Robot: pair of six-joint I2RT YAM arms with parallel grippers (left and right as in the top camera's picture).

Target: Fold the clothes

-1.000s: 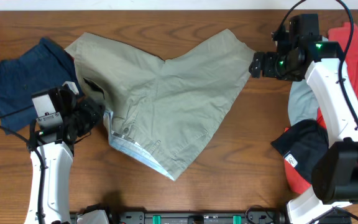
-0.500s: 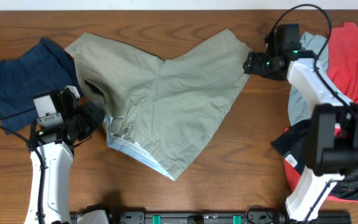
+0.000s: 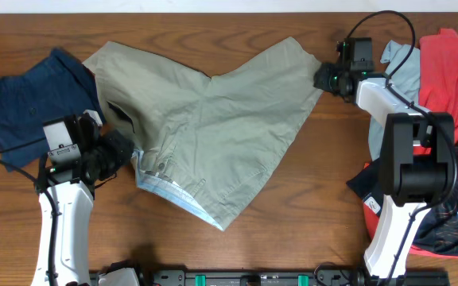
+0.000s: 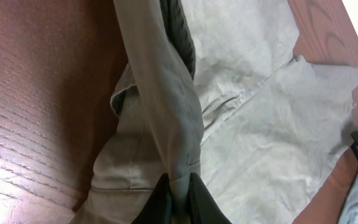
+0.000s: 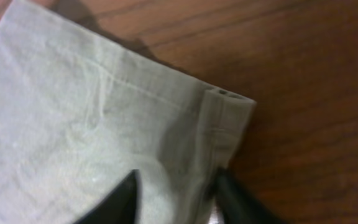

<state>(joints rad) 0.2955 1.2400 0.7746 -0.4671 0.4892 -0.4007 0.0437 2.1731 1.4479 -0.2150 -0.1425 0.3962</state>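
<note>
The khaki shorts (image 3: 213, 119) lie spread across the middle of the table, with the pale blue waistband lining showing at the near edge. My left gripper (image 3: 122, 151) is at their left side. In the left wrist view it (image 4: 179, 199) is shut on a raised fold of the khaki cloth (image 4: 166, 112). My right gripper (image 3: 322, 78) is at the far right leg corner. In the right wrist view its jaws (image 5: 179, 199) have closed in on the hemmed corner (image 5: 225, 112), with cloth bunched between the fingers.
Navy shorts (image 3: 30, 99) lie at the far left, partly under the khaki pair. A pile sits at the right edge: a red garment (image 3: 452, 71), a light-blue one (image 3: 404, 67) and a black one (image 3: 392, 187). Bare wood shows in front.
The right gripper has moved left onto the shorts' leg corner and its jaws have narrowed around the hem. The left gripper and its held fold have stayed put.
</note>
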